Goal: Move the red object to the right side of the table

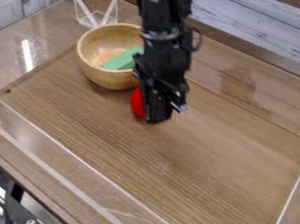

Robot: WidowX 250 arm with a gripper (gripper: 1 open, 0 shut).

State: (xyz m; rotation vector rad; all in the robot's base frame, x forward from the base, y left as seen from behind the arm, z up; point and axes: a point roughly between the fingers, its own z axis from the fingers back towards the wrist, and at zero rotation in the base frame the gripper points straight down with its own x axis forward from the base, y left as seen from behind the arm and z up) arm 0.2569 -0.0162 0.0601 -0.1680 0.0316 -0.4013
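The red object (136, 102) rests low on the wooden table (200, 176), just right of the bowl and near the table's middle. Only its left half shows; the rest is hidden behind my black gripper (157, 111). The gripper points straight down with its fingertips at the table surface right beside the red object. Its fingers look drawn together, and I cannot tell whether they touch the object.
A wooden bowl (90, 43) with a green piece (122, 59) inside stands at the back left. Clear plastic walls (289, 208) rim the table. The table's right half stretches away as bare wood.
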